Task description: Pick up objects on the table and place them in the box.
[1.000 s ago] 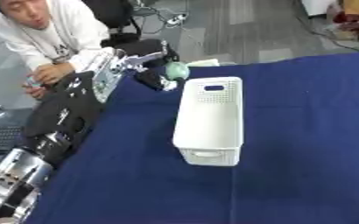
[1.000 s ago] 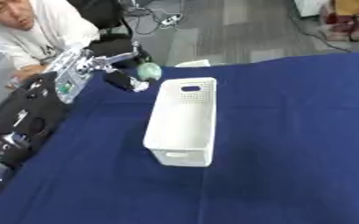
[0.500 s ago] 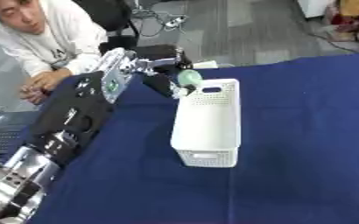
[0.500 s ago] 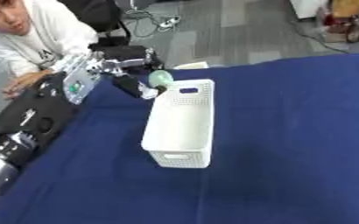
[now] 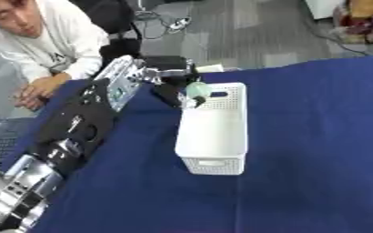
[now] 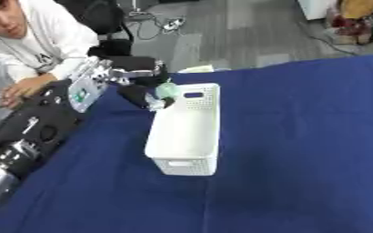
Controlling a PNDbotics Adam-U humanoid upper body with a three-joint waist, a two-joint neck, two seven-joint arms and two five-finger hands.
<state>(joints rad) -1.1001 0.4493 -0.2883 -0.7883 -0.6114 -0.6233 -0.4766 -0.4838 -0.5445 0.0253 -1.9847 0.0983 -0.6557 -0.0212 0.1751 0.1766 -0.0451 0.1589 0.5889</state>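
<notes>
The blue cloth-covered table [image 5: 301, 150] carries one landmark, the white perforated box [image 5: 214, 129], standing lengthwise with its open top up and nothing visible inside it. The left arm [image 5: 70, 132] reaches in along the box's left side, and the left hand [image 5: 170, 84] sits at the box's far left corner with its dark fingers curled round a small pale green object [image 5: 198, 89]. That object is held just over the box's far rim, at the far end wall, roughly level with the rim or slightly above it; whether it touches the rim cannot be told. It looks rounded and small, so it is probably light and easy to enclose; its surface seems smooth, so it may slip if pinched at the edge, and a hold across its middle looks safest. Whether it is soft or hard cannot be told. The right hand shows in neither view
</notes>
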